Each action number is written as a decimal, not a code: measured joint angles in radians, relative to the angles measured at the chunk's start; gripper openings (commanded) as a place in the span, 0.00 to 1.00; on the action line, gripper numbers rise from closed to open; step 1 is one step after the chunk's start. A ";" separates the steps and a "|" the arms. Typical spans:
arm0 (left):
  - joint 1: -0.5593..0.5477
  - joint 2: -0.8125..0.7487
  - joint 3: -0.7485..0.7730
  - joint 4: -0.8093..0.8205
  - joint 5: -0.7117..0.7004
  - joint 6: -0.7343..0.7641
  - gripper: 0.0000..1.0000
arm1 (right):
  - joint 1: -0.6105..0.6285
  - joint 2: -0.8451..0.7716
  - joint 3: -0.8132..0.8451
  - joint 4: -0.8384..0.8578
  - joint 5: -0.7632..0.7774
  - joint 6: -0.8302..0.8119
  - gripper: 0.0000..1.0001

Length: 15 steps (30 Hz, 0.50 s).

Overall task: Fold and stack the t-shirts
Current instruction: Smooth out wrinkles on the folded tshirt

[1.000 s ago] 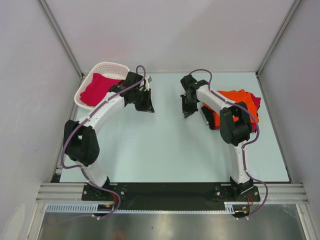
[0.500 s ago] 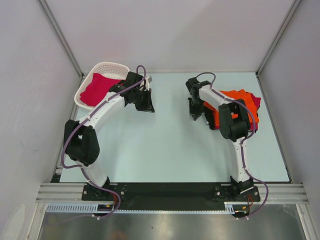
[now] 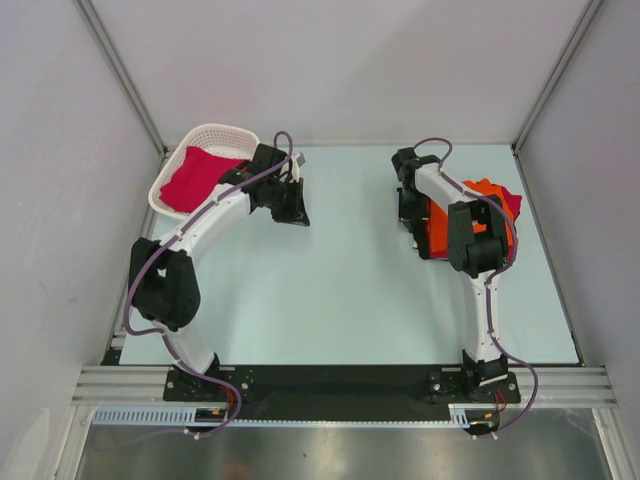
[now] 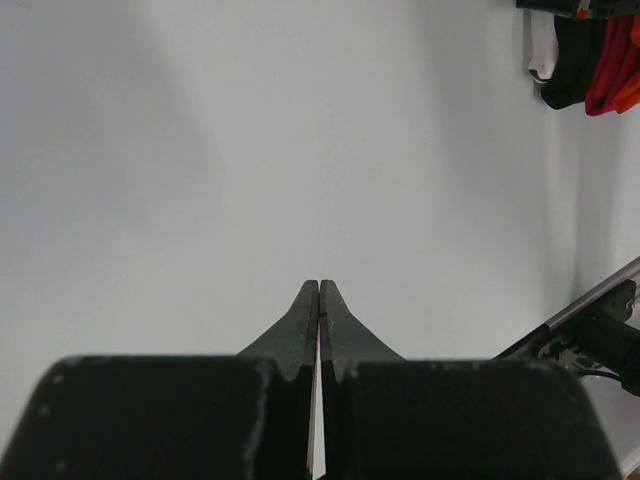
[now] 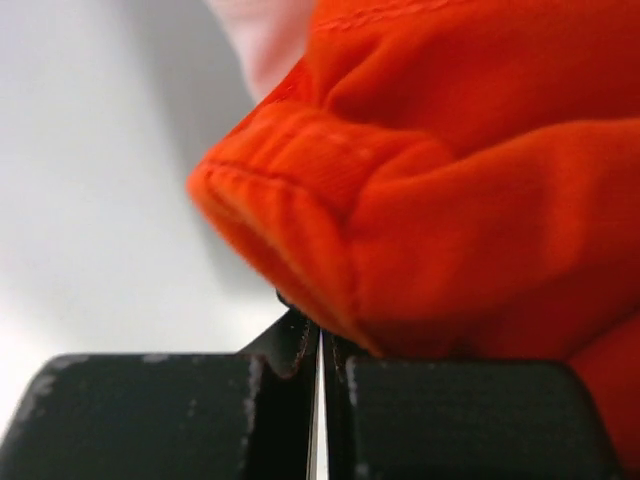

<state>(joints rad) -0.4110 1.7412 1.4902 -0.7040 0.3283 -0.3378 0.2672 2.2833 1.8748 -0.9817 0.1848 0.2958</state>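
A folded orange t-shirt [image 3: 487, 190] lies at the back right of the table on top of crimson cloth [image 3: 513, 205]. My right gripper [image 3: 412, 226] is shut at the stack's left edge. In the right wrist view its tips [image 5: 318, 320] sit under a fold of the orange t-shirt [image 5: 450, 200], touching it; no cloth shows between the jaws. Another crimson t-shirt [image 3: 195, 175] lies bunched in the white basket [image 3: 215, 133] at the back left. My left gripper [image 3: 297, 215] is shut and empty just right of the basket, over bare table [image 4: 319, 285].
The right arm's elbow [image 3: 475, 245] hangs over the stack's near side. The left wrist view shows the stack and right arm far off at its top right [image 4: 610, 70]. Grey walls and metal posts close in the table's back and sides.
My right gripper has swung right from the table's middle to the orange t-shirt's left edge. The left arm has not moved.
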 measured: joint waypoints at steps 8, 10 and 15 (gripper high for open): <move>0.000 0.011 0.000 0.000 0.003 0.003 0.00 | -0.002 0.003 -0.001 -0.008 0.060 -0.018 0.00; 0.000 0.012 0.000 0.000 0.008 0.004 0.00 | -0.003 0.003 -0.003 -0.008 0.069 -0.021 0.00; 0.000 0.015 0.000 0.000 0.015 0.007 0.00 | -0.019 0.002 -0.016 -0.007 0.098 -0.032 0.00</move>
<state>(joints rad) -0.4110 1.7561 1.4902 -0.7044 0.3431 -0.3309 0.2481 2.2848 1.8584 -0.9890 0.2832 0.2634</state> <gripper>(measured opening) 0.005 0.009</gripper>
